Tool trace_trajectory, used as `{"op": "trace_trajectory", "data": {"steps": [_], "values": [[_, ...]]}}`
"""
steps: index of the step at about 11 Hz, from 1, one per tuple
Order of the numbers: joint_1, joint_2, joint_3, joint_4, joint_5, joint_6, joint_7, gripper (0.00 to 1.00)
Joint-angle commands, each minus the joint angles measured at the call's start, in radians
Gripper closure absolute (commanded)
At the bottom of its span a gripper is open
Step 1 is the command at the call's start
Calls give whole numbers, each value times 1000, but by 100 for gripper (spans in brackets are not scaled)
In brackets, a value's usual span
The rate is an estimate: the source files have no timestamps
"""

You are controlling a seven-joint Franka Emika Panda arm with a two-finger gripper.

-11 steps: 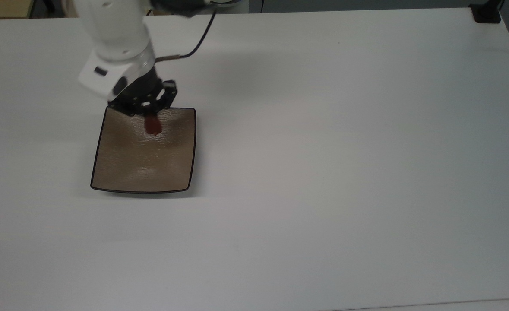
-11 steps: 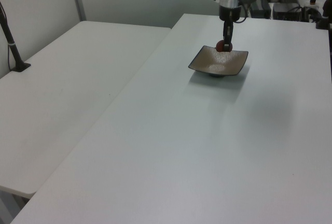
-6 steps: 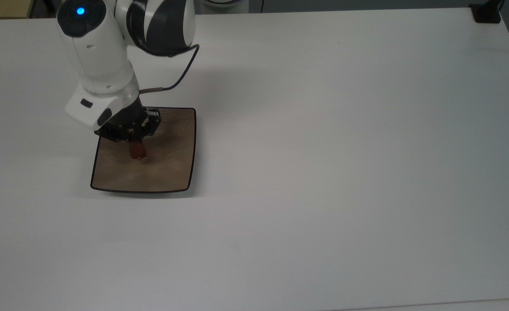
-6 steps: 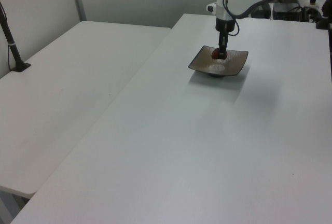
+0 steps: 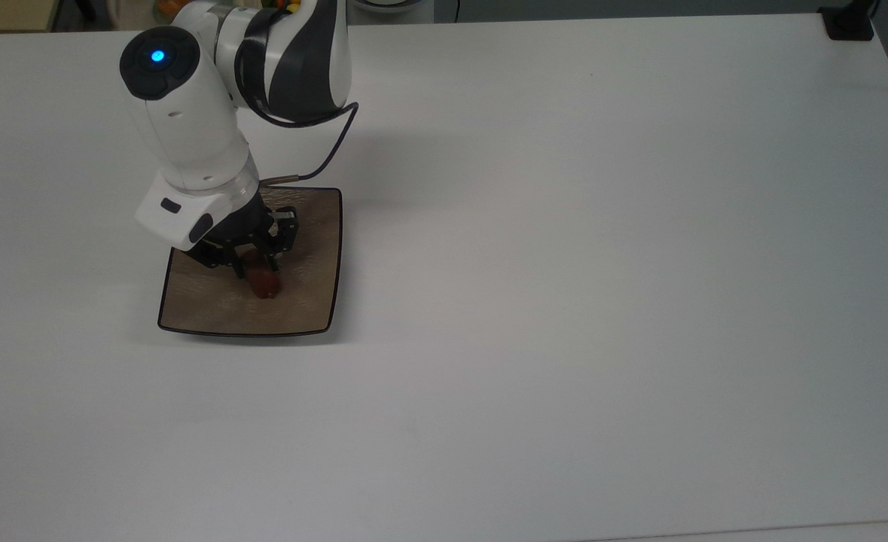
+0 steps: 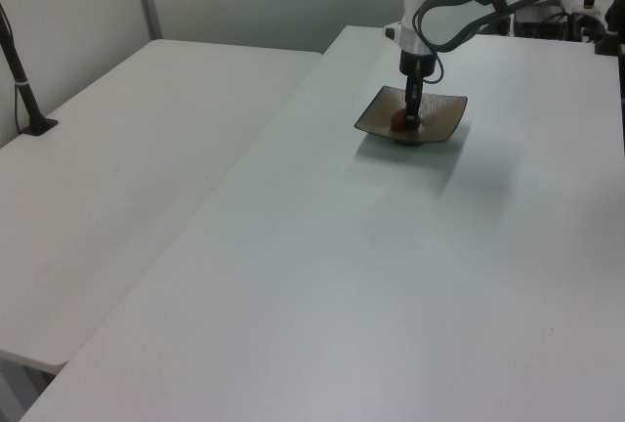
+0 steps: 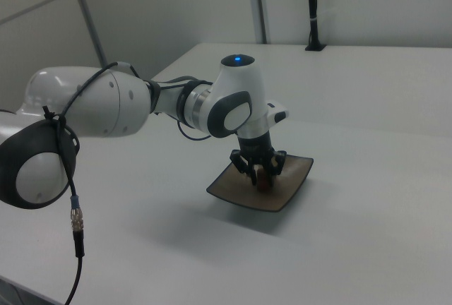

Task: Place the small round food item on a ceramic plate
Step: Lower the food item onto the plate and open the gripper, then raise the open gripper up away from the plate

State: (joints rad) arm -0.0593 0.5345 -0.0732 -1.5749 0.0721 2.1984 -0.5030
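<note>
The square tan-brown ceramic plate sits on the white table toward the top view's left. My gripper points down over the plate's middle, its fingers opening around the small round food item, a dark reddish-brown lump low, at or just above the plate's surface. From the left view the plate lies far back, with the food item beside the gripper. The right view has the food item between the fingers of the gripper over the plate. The arm hides the plate's upper left part in the top view.
The white table stretches wide to the top view's right of the plate. A black clamp sits at its far right corner. A second table adjoins on the left view's left, with a black post.
The gripper has carried the food item from the plate's far edge to its middle and lowered it close to the plate's surface. The plate has not moved.
</note>
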Motion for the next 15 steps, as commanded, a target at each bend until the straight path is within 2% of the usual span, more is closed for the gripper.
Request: {"op": "trace_trajectory", "data": {"steps": [1,4,6,9,13,15], "values": [[3,10,0,7,25,18,-17,0],[4,-5,0,12,23,9,-12,0],[7,-54,3,9,23,0,4,0],[21,-213,0,13,9,-126,159,0],[41,-425,-4,10,25,-361,166,0],[85,-502,-10,7,23,-484,207,0]]}}
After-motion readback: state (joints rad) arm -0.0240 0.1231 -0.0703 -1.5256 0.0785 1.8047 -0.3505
